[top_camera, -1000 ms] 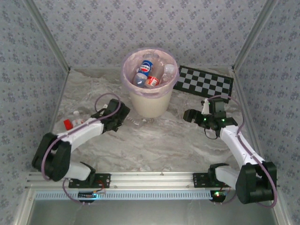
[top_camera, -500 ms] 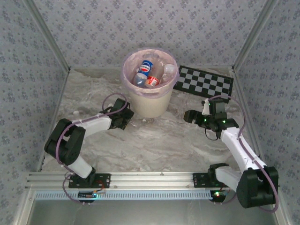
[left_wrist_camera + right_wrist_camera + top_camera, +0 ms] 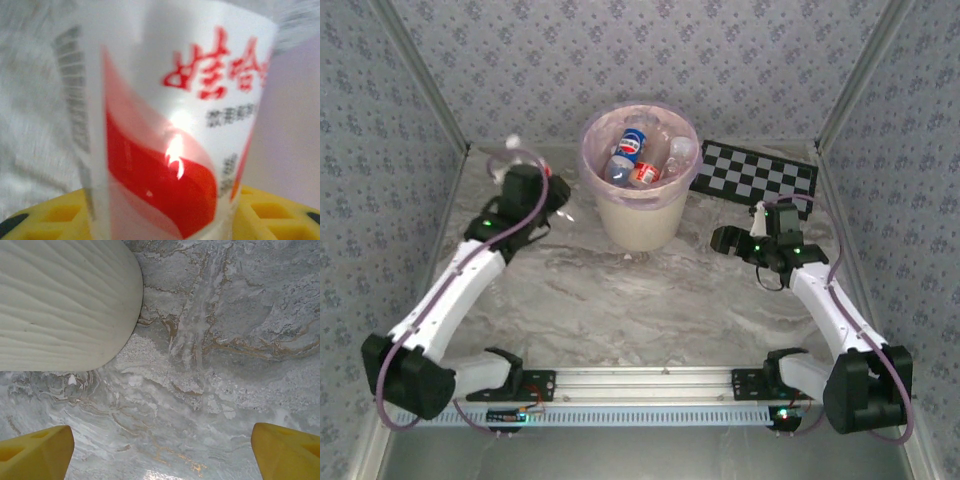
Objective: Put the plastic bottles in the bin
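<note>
From above, the left gripper is squeezing a bottle just left of the bin. More bottles are lying inside the bin. The right gripper is hanging open.

In the left wrist view, the red-label bottle is sitting between yellow fingers.

In the right wrist view, the fingers are standing wide apart over the table, near the bin.

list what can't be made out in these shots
- Held bottle: left wrist view, blurred; both ends cut off by the frame edges.
- Bottles in the bin: top view, lower ones hidden under upper ones; count unclear.
- Same bin: right wrist view, top and left edges cut it off.
</note>
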Robot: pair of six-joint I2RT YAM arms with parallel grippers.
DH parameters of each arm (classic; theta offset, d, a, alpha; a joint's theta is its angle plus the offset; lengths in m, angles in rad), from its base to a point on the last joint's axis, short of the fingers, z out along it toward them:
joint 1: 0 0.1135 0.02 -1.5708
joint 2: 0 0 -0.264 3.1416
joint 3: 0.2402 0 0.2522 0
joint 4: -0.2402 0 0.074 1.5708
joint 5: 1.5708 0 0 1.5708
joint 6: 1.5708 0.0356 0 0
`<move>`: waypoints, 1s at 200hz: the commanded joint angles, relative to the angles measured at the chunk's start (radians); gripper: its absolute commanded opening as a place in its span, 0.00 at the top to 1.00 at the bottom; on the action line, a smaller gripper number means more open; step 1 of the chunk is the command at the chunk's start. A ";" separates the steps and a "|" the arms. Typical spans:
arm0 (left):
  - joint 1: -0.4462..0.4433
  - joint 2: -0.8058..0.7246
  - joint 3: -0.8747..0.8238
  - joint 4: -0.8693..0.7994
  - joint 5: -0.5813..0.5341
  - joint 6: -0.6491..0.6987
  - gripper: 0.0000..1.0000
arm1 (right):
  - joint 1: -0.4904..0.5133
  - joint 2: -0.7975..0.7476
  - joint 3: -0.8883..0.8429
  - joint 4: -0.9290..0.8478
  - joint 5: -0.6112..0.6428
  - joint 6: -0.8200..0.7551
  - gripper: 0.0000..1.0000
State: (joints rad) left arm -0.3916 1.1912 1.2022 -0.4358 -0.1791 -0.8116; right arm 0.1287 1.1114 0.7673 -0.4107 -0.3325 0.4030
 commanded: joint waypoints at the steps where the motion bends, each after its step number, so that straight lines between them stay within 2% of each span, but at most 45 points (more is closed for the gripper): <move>1: 0.016 0.015 0.213 -0.089 0.207 0.420 0.47 | -0.002 -0.012 0.009 0.004 -0.012 0.003 0.06; 21: 0.015 0.134 0.446 -0.235 0.321 0.550 0.49 | -0.002 -0.019 -0.004 0.005 -0.020 0.007 0.06; 46: 0.016 0.241 0.571 -0.268 0.413 0.661 0.61 | -0.002 -0.042 -0.025 0.011 -0.030 0.020 0.06; 107: 0.016 0.517 0.880 -0.362 0.521 0.791 0.61 | -0.002 -0.113 -0.026 -0.047 -0.013 0.019 0.06; 129: 0.016 0.635 1.028 -0.451 0.524 0.802 0.61 | -0.001 -0.122 -0.023 -0.051 -0.017 0.022 0.06; 166: 0.010 0.768 1.175 -0.500 0.517 0.784 0.59 | -0.001 -0.124 -0.022 -0.054 -0.018 0.023 0.06; 200: -0.025 0.839 1.213 -0.566 0.404 0.815 0.51 | 0.002 -0.125 -0.019 -0.054 -0.016 0.024 0.06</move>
State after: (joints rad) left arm -0.3866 2.0052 2.3814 -0.9211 0.2977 -0.0368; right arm 0.1287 1.0027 0.7422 -0.4404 -0.3443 0.4122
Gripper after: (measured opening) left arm 0.478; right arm 0.938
